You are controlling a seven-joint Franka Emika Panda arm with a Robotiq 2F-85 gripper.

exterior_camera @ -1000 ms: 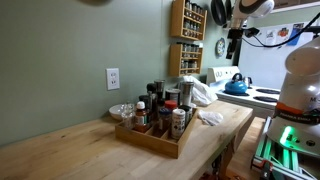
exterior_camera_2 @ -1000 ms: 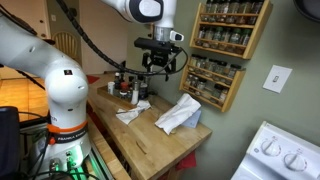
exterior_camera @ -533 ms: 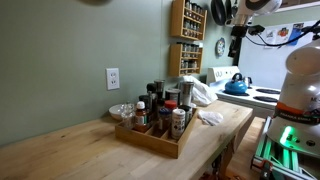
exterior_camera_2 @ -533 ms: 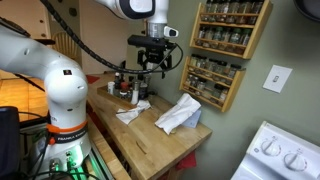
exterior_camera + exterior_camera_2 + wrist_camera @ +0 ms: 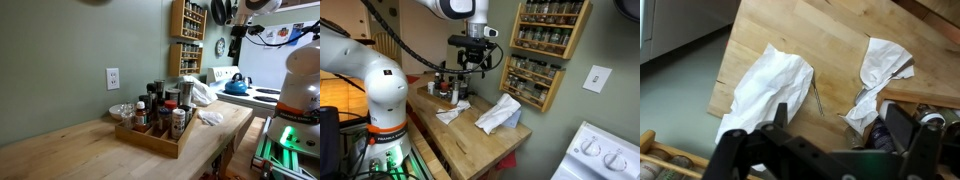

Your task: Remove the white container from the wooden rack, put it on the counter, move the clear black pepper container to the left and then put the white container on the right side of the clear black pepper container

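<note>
A long wooden counter (image 5: 60, 150) runs along a green wall. The wooden rack (image 5: 150, 142) sits near its middle, packed with upright spice bottles. The white container (image 5: 179, 122) stands in the rack, at the corner nearest the counter's front edge. The gripper (image 5: 470, 62) hangs high over the counter beside the rack, touching nothing. In the wrist view its fingers (image 5: 732, 150) are spread wide with nothing between them. Two crumpled white cloths (image 5: 770, 80) lie below on the counter.

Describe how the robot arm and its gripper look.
The arm is glossy white, built of thick rounded segments with dark joint rings. A black cable loops alongside it. The gripper is black, with two blocky fingers.
</note>
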